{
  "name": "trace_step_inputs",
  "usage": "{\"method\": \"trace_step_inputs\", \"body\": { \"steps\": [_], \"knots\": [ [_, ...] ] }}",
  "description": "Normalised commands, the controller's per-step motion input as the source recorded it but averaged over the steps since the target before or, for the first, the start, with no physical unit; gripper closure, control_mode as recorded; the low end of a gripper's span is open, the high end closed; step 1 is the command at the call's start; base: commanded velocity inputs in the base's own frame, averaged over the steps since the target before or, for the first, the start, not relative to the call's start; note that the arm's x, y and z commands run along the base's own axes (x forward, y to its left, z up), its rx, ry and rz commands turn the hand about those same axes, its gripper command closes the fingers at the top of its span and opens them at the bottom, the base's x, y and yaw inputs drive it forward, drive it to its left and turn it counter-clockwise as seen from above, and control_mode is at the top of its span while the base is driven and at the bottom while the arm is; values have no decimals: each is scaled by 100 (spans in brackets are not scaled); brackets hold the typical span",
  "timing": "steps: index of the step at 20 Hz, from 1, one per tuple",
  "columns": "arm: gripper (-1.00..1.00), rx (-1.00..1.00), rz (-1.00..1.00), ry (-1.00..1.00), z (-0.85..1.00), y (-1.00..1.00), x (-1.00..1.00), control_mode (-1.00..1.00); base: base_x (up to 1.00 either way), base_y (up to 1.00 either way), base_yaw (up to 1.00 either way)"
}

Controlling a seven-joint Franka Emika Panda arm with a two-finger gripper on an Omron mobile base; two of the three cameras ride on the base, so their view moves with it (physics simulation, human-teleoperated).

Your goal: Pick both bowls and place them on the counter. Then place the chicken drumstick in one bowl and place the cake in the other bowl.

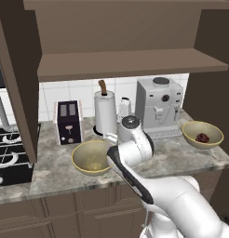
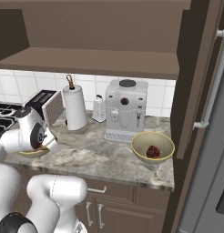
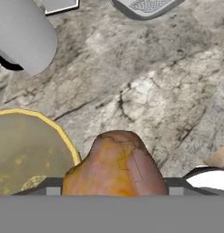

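We see the tool (image 3: pixel 114 191) in the hand view clamped on the drumstick (image 3: pixel 114 164), jaws set partly apart across its width; the fingertips themselves are mostly hidden behind it. The drumstick's long axis runs away from the tool, its rounded end pointing to 12 o'clock in the hand view.

The relation that matters: the near bowl (image 3: pixel 27 150) lies at 9 to 10 o'clock from the drumstick, its yellow rim just beside the drumstick's left flank. The drumstick hangs over bare worktop (image 3: pixel 168 91), not yet over the bowl's hollow, as far as we can judge.

In the left base view that bowl (image 1: pixel 90 157) sits on the worktop in front of the toaster (image 1: pixel 69 122), partly covered by the arm. It looks empty.

The other bowl (image 1: pixel 202 134) stands well apart toward 3 o'clock, with the cake (image 1: pixel 202 137) already in it.

Our judgement: the coming move is a short shift toward 9 o'clock, then release.
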Motion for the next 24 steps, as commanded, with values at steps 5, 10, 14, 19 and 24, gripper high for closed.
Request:
{"method": "trace_step_inputs", "body": {
  "steps": [5,10,14,19,24],
  "knots": [
    [100,-8,0,17,20,63,20,-100,0,0,0],
    [100,-8,5,23,15,60,37,-100,0,0,0],
    [100,-5,3,20,-11,36,29,-100,0,0,0],
    [100,-1,3,12,-27,14,10,-100,0,0,0],
    [100,-2,1,14,-32,18,5,-100,0,0,0]
  ]
}}
